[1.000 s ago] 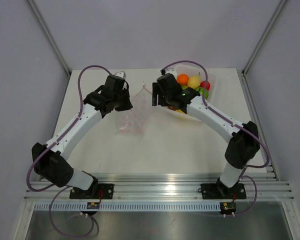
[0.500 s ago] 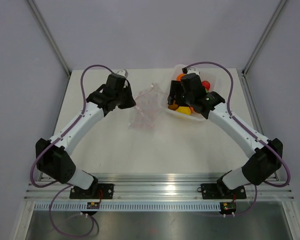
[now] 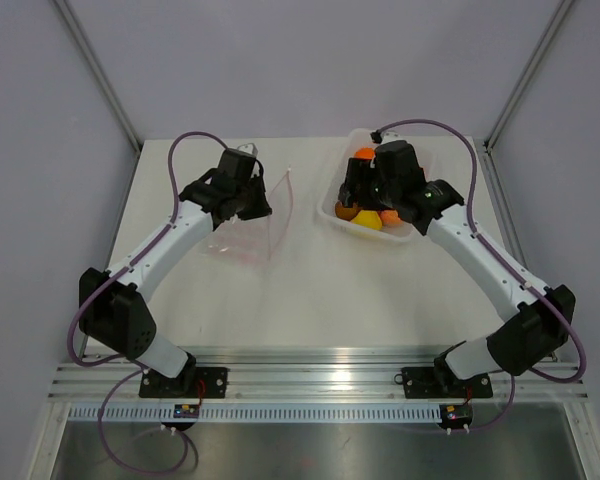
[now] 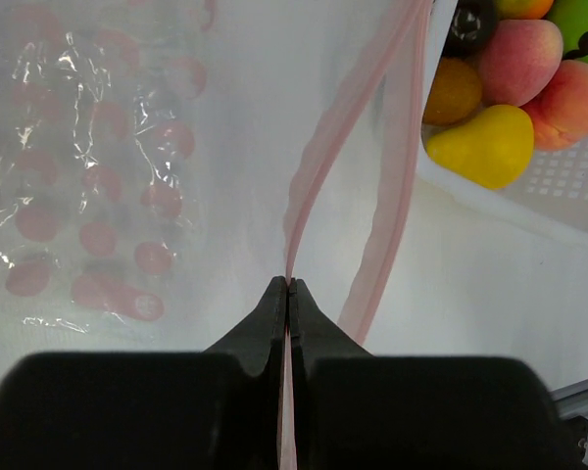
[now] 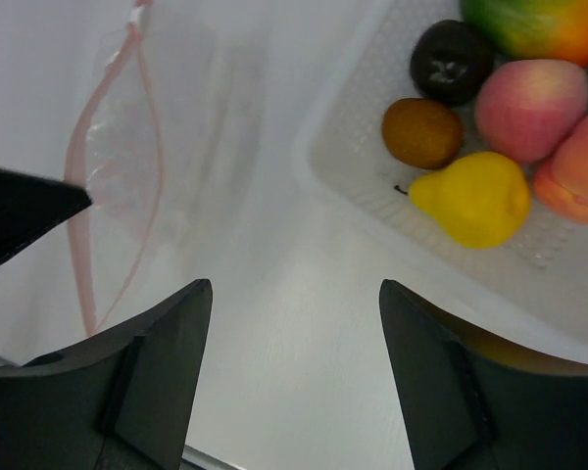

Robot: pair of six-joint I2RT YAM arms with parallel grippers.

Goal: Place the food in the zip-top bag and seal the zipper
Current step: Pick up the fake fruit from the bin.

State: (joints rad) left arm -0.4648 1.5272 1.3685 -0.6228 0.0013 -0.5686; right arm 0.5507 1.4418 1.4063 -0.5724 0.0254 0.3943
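The zip-top bag (image 3: 242, 243) lies crinkled on the table at left, clear with pink dots (image 4: 98, 196). My left gripper (image 3: 263, 208) is shut on the pink zipper (image 4: 358, 147), pinching one strip of it at the fingertips (image 4: 289, 286); the bag's mouth gapes beyond them. The food (image 3: 365, 212) sits in a white tray (image 3: 329, 212): a yellow pear (image 5: 475, 196), a brown fruit (image 5: 421, 132), a dark one (image 5: 451, 61) and pink peaches (image 5: 529, 108). My right gripper (image 5: 294, 289) hangs open over the left part of the tray, holding nothing.
The tray (image 5: 353, 186) stands at the back right, close to the bag's mouth (image 5: 118, 147). The left gripper's finger (image 5: 20, 211) shows at the left edge of the right wrist view. Walls enclose the table on three sides.
The right arm has swung right, away from the bag and over the tray's left edge. The left gripper still holds the bag, which is now further left.
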